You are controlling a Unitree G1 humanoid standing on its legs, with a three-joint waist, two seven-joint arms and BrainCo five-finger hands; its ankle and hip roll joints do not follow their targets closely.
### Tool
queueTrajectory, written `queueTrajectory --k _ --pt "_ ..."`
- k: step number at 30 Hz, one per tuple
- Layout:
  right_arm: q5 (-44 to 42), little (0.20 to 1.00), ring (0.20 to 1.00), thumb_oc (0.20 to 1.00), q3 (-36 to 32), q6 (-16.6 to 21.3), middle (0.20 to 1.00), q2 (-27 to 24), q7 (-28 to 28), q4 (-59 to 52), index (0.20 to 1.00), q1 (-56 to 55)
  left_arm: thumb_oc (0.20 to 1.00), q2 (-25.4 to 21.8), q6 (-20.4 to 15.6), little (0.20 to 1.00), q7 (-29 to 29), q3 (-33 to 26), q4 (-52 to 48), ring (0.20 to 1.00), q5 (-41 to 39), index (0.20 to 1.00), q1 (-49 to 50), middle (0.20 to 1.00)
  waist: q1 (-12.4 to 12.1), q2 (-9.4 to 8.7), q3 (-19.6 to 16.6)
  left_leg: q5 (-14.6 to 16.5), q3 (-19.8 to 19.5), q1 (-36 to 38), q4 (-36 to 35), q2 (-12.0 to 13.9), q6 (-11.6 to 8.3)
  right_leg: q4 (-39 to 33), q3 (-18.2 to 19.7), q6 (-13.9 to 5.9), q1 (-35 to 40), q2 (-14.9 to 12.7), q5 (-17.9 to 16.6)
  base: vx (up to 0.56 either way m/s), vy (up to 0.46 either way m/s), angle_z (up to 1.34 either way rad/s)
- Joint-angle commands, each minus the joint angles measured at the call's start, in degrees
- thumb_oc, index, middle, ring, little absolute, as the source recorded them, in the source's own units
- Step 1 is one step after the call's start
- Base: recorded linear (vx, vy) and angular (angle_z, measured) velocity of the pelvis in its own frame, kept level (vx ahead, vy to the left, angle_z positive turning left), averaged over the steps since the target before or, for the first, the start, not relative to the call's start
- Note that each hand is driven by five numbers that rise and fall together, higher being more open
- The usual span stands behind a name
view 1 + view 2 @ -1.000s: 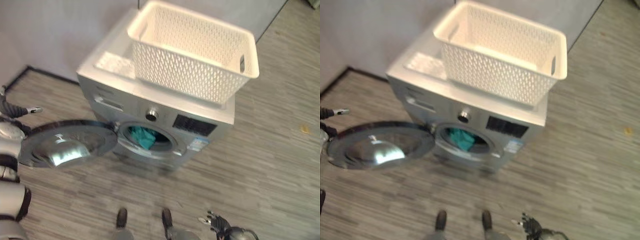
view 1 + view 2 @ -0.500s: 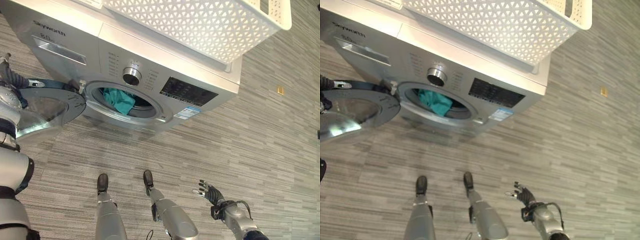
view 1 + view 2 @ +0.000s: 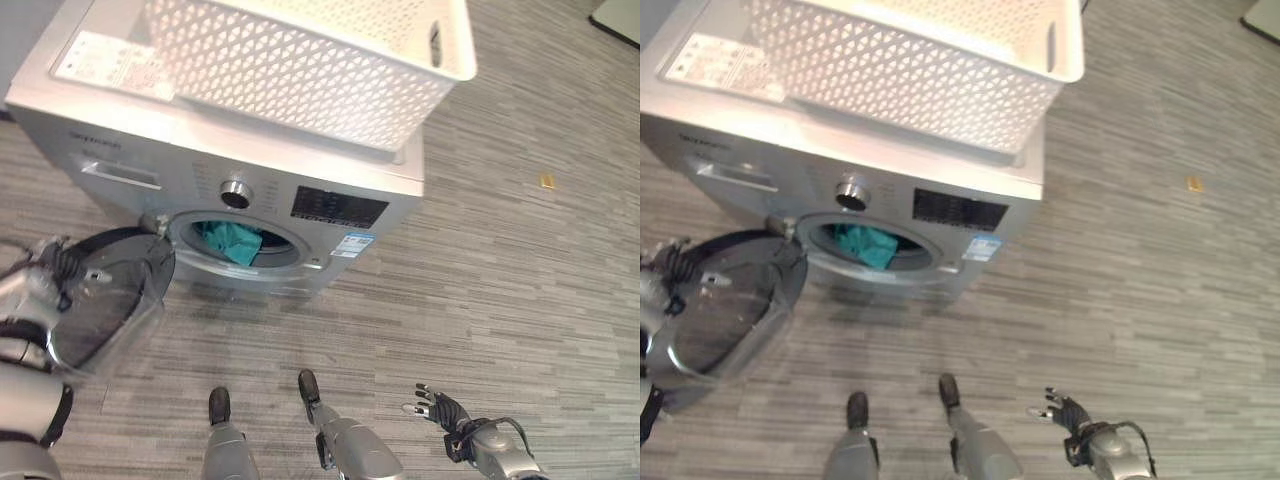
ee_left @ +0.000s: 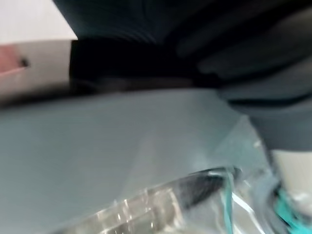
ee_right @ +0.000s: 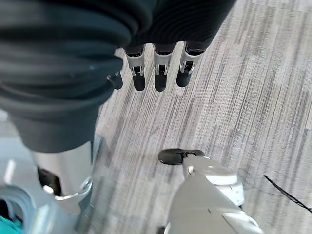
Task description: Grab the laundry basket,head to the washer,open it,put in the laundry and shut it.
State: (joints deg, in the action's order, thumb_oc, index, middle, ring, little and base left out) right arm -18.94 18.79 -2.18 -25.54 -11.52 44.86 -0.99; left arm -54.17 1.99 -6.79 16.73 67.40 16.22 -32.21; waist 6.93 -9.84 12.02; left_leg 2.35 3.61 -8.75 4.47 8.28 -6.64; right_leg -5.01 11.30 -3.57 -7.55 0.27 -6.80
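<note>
Judging from how things lie, most of the task looks done: the laundry basket [image 3: 300,60] sits on top of the washer [image 3: 200,170], and teal laundry [image 3: 230,240] lies inside the drum. Only shutting remains, as the door [image 3: 105,300] hangs open with the left hand [image 3: 60,270] at its rim, fingers too unclear to tell, while the right hand [image 3: 440,408] hangs idle over the floor, fingers relaxed and holding nothing

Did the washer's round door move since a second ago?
Yes. The door has swung in toward the washer front, partly closed, with the left robot hand on its rim.
</note>
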Motion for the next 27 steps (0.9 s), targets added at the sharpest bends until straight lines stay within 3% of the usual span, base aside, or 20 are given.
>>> queueTrajectory --k 1,2,4,5,6,8,12,16,17,18,19,21,22,23,24,25,26,27 --pt "2.47 1.0 1.0 1.0 -4.43 0.23 1.0 -2.18 -1.24 3.37 1.0 -0.84 1.0 6.23 1.78 1.0 -4.21 -1.21 7.58 1.0 -1.0 1.0 17.71 1.0 -2.73 -1.22 -1.47 -1.99 -3.55 -1.96 -0.54 0.19 2.13 2.28 -2.03 -3.74 0.56 -1.82 4.8 0.07 -0.015 -0.28" --pt "2.46 1.0 1.0 1.0 -4.4 0.24 1.0 -2.17 -1.25 3.39 1.0 -0.8 1.0 6.21 1.78 1.0 -4.2 -1.27 7.56 1.0 -0.99 1.0 17.75 1.0 -2.63 -1.26 -1.63 -2.26 -3.57 -2.1 -0.74 0.14 2.12 2.27 -2.05 -3.75 0.34 -1.87 4.71 0.05 -0.026 -0.25" --pt "2.23 1.0 1.0 1.0 -5.85 1.31 1.0 -1.24 -0.83 6.21 1.0 -0.6 1.0 9.92 0.86 1.0 4.94 -6.37 2.04 1.0 -7.57 1.0 17.45 1.0 -3.79 0.15 -1.88 -3.29 -4.1 -1.4 -1.71 -0.34 2.0 2.03 -2.79 -3.35 1.18 -2.24 5.14 0.03 -0.035 -0.1" --pt "2.99 1.0 1.0 1.0 -7.71 2.83 1.0 -0.03 0.02 6.98 1.0 -1.69 1.0 12.56 -0.23 1.0 12.87 -10.95 -8.6 1.0 -6.94 1.0 20.85 1.0 -5.4 1.44 -1.7 -4.03 -5.09 -0.85 -2.65 -0.58 1.76 1.37 -4.27 -3.01 2.46 -2.71 5.8 0.02 -0.041 0.08" --pt "3.0 1.0 1.0 1.0 -7.64 2.84 1.0 -0.04 0.02 6.99 1.0 -1.67 1.0 12.55 -0.16 1.0 12.84 -11.09 -8.75 1.0 -6.89 1.0 21.0 1.0 -5.26 1.42 -1.88 -4.25 -5.15 -1.05 -2.75 -0.62 1.74 1.35 -4.31 -3.01 2.25 -2.74 5.7 0.03 -0.052 0.18" --pt "3.68 1.0 1.0 1.0 -10.5 3.66 1.0 0.7 1.08 7.12 1.0 -3.97 1.0 12.91 -1.23 1.0 17.28 -16.12 -23.05 1.0 -4.14 1.0 27.22 1.0 -6.5 2.22 -2.03 -4.29 -5.83 -0.48 -3.48 -0.69 1.58 0.78 -5.28 -2.77 3.45 -2.83 6.34 0.05 -0.046 0.37" --pt "2.81 1.0 1.0 1.0 -14.81 4.19 1.0 2.9 2.07 11.52 1.0 -5.94 1.0 16.07 -4.25 1.0 21.1 -27.21 -44.9 1.0 -1.98 1.0 39.84 1.0 -8.8 3.46 -3.02 -4.82 -8.08 -0.48 -4.17 -1.28 1.52 0.26 -7.22 -2.02 5.07 -2.81 7.38 0.06 -0.073 0.33" --pt "1.72 1.0 1.0 1.0 -15.78 3.83 1.0 3.45 2.1 12.62 1.0 -5.99 1.0 19.77 -4.54 1.0 20.5 -30.3 -49.72 1.0 -3.11 1.0 44.23 1.0 -9.75 4.26 -2.7 -5.34 -9.72 -0.77 -3.85 -1.41 1.16 0.26 -8.52 -1.2 5.98 -2.42 8.03 0.01 -0.103 0.39" --pt "1.44 1.0 1.0 1.0 -15.91 3.61 1.0 3.43 2.25 12.43 1.0 -5.7 1.0 22.01 -4.67 1.0 19.24 -30.89 -52.83 1.0 -3.69 1.0 46.3 1.0 -10.96 4.8 -2.04 -6.48 -10.34 -1.42 -3.43 -1.19 0.51 0.08 -9.3 -0.62 6.16 -1.86 8.47 -0.04 -0.084 0.22" --pt "1.44 1.0 1.0 1.0 -15.88 3.59 1.0 3.35 2.24 12.4 1.0 -5.73 1.0 22.14 -4.53 1.0 19.1 -31.03 -53.16 1.0 -3.65 1.0 46.54 1.0 -10.84 4.9 -2.06 -6.54 -10.45 -1.43 -3.45 -1.14 0.46 0.09 -9.38 -0.58 6.18 -1.8 8.45 -0.11 -0.164 0.19" --pt "1.2 1.0 1.0 1.0 -15.37 3.65 1.0 3.15 2.68 11.71 1.0 -5.17 1.0 24.28 -4.91 1.0 17.55 -29.36 -53.59 1.0 -5.69 1.0 46.44 1.0 -11.6 5.53 -1.34 -9.22 -11.29 -2.33 -3.69 -0.79 -0.55 0.01 -10.46 -0.03 6.16 -0.98 9.25 -0.08 -0.087 0.1" --pt "1.09 1.0 1.0 1.0 -14.82 3.6 1.0 2.59 3.39 11.81 1.0 -4.01 1.0 25.46 -4.91 1.0 16.13 -27.1 -52.39 1.0 -7.76 1.0 45.23 1.0 -11.86 6.07 -0.91 -11.45 -11.97 -3.27 -4.57 -0.67 -1.28 0.01 -11.4 0.17 5.93 -0.51 9.66 -0.13 -0.127 0.24" --pt "1.6 1.0 1.0 1.0 -14.01 3.55 1.0 2.21 3.96 11.82 1.0 -2.46 1.0 26.03 -4.43 1.0 13.86 -23.29 -50.2 1.0 -8.04 1.0 43.91 1.0 -11.64 6.73 -1.38 -11.27 -12.32 -3.41 -7.59 -0.41 -1.1 0.01 -12.27 0.37 5.72 0.06 10.5 -0.11 -0.118 0.38" --pt "1.59 1.0 1.0 1.0 -14.09 3.57 1.0 2.18 3.97 11.87 1.0 -2.42 1.0 26.02 -4.53 1.0 13.92 -23.13 -49.95 1.0 -8.08 1.0 43.68 1.0 -11.66 6.8 -1.37 -11.39 -12.36 -3.34 -7.83 -0.36 -1.11 0.01 -12.32 0.38 5.7 0.09 10.51 -0.08 -0.092 0.29" --pt "1.92 1.0 1.0 1.0 -13.59 3.31 1.0 1.49 4.22 12.54 1.0 -0.89 1.0 25.91 -4.0 1.0 11.56 -19.54 -47.03 1.0 -8.63 1.0 41.94 1.0 -11.28 7.19 -1.63 -11.86 -12.15 -3.18 -8.51 -0.11 -1.19 0.01 -12.44 0.35 5.65 0.45 10.53 -0.04 -0.047 0.09" --pt "2.23 1.0 1.0 1.0 -13.05 2.88 1.0 0.26 4.5 13.65 1.0 1.27 1.0 24.14 -2.95 1.0 8.54 -12.38 -41.1 1.0 -5.1 1.0 39.71 1.0 -10.47 7.63 -1.75 -12.17 -11.11 -2.8 -8.49 0.42 -1.28 0.01 -12.41 0.42 6.2 0.7 10.71 -0.06 -0.044 -0.1" --pt "2.23 1.0 1.0 1.0 -13.17 2.88 1.0 0.25 4.49 13.66 1.0 1.32 1.0 24.17 -3.04 1.0 8.61 -12.24 -40.89 1.0 -5.1 1.0 39.46 1.0 -10.56 7.69 -1.74 -12.43 -11.13 -2.96 -8.57 0.45 -1.28 0.01 -12.4 0.4 6.01 0.73 10.53 -0.04 -0.014 -0.13" --pt "2.89 1.0 1.0 1.0 -12.58 2.73 1.0 -0.59 4.49 14.64 1.0 2.26 1.0 22.63 -2.87 1.0 7.44 -6.97 -36.94 1.0 -1.0 1.0 36.89 1.0 -9.83 7.95 -1.92 -12.49 -10.56 -2.8 -8.62 0.76 -1.23 0.01 -12.3 0.5 6.32 0.95 10.55 -0.01 0.026 -0.1"
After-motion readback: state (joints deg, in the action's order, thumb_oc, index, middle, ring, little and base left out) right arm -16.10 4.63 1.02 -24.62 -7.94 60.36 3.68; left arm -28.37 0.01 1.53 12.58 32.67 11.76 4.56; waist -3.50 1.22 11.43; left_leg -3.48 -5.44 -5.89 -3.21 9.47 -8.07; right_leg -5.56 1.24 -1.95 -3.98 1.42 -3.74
